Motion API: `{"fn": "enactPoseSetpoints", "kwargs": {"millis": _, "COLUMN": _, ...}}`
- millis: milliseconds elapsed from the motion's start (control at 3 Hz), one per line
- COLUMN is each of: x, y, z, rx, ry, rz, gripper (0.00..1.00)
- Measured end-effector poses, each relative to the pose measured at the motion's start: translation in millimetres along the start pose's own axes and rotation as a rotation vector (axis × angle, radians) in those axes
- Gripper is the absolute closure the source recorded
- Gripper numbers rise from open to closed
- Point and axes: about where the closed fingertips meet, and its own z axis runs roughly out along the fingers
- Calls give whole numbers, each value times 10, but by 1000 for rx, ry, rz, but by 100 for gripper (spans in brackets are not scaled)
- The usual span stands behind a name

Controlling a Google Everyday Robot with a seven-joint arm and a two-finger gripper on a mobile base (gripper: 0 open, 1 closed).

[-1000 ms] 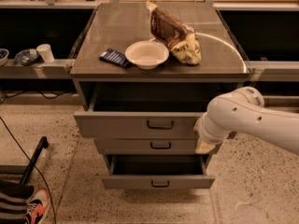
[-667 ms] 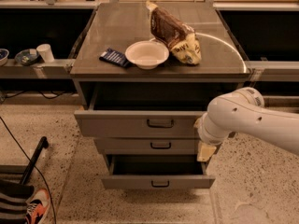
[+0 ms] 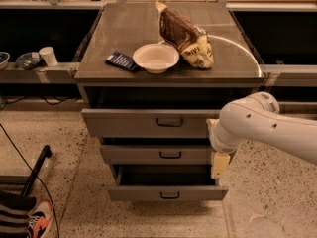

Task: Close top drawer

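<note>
At the far left, a paper cup [image 3: 48, 55] stands on a low shelf, well apart from the job. The cabinet's top serves as a table [image 3: 124, 29] and carries, from left to right, a dark blue packet [image 3: 121, 61], a white bowl [image 3: 156, 57] and a brown snack bag [image 3: 185, 33] leaning over at the bowl's right.

Just below the table edge, the top drawer [image 3: 129, 123] stands pulled out, with a dark gap showing above its grey front and its black loop handle [image 3: 169, 122] at centre. The middle drawer [image 3: 133, 153] sits a little out, and the bottom drawer [image 3: 138, 193] is well out.

To the right, the white arm [image 3: 267, 130] reaches in. The gripper [image 3: 218, 170] hangs below the top drawer's right corner, beside the right end of the middle drawer. Its jaws are apart.

To close the drawer cleanly, the gripper should probably rise to the level of the top front and move leftward toward the handle. From there it should push flat and straight inward (a shove at the right corner may skew the drawer on its runners). A steady, gentle push would also keep the bowl and bag from shifting.

The bag has dark lettering on a pale patch near its lower end and the packet bears small marks, but I can read neither.
</note>
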Motion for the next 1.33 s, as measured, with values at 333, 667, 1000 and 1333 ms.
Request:
{"fn": "enactPoseSetpoints", "kwargs": {"millis": 333, "x": -4, "y": 8, "z": -57, "rx": 0, "ry": 15, "rz": -2, "gripper": 0}}
{"fn": "enactPoseSetpoints", "kwargs": {"millis": 667, "x": 27, "y": -61, "z": -132, "rx": -21, "ry": 16, "rz": 10, "gripper": 18}}
{"fn": "enactPoseSetpoints", "kwargs": {"millis": 1000, "x": 38, "y": -191, "z": -163, "rx": -28, "ry": 12, "rz": 13, "gripper": 41}}
{"fn": "enactPoseSetpoints", "kwargs": {"millis": 1333, "x": 82, "y": -320, "z": -129, "rx": -16, "ry": 9, "rz": 29, "gripper": 64}}
